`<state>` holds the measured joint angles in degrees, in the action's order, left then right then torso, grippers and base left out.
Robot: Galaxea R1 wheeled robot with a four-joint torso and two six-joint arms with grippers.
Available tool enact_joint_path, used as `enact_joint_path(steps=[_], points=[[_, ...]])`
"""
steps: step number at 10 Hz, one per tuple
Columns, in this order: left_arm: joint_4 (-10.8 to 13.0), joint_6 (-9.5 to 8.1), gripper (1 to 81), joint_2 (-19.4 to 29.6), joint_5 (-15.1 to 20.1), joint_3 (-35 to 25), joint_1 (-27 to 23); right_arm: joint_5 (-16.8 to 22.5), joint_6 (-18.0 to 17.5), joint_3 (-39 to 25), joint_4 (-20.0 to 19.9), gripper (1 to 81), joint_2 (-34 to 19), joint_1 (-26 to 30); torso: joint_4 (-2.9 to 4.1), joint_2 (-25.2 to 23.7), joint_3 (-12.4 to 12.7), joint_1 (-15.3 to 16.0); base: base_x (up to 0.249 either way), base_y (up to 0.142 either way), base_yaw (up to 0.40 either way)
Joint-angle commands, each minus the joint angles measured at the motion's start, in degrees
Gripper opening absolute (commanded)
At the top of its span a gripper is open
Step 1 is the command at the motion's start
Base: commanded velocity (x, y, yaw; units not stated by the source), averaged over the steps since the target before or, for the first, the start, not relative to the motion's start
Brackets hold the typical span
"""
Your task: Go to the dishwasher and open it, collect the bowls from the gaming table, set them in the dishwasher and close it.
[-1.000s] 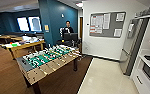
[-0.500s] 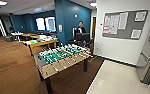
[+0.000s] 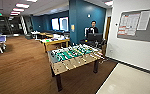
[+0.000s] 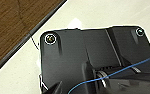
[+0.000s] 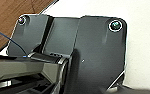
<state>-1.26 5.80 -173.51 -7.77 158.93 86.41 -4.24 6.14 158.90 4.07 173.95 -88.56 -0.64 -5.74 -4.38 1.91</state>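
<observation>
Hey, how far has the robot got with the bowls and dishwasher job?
Nothing visibly done yet: no bowls or dishwasher in sight. In hand: the robot faces the foosball table, with a person behind it, at the edge between wood floor and pale floor. Collecting, loading and closing look left.

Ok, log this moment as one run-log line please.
phase: driving | ahead: foosball table | behind it: person at monitor | floor: wood, pale tile at right | grippers: cannot tell
</observation>
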Motion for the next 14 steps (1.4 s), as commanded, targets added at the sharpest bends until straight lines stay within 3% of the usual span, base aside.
enact_joint_path(steps=[1, 14], points=[[0.5, 0.18, 81.1, 0.1, 2.6, 0.2, -2.9, 2.9, 0.2, 0.0, 0.1, 81.1, -0.1, 2.7, 0.0, 0.0, 0.0, 0.0, 0.0, 0.0, 0.356], [0.5, 1.23, 81.1, 0.0, 2.8, 0.2, -2.7, 2.9, 0.3, -0.2, 0.1, 81.1, 0.2, 2.5, 0.0, 0.0, 0.0, -0.1, 0.0, 0.0, 0.354]])
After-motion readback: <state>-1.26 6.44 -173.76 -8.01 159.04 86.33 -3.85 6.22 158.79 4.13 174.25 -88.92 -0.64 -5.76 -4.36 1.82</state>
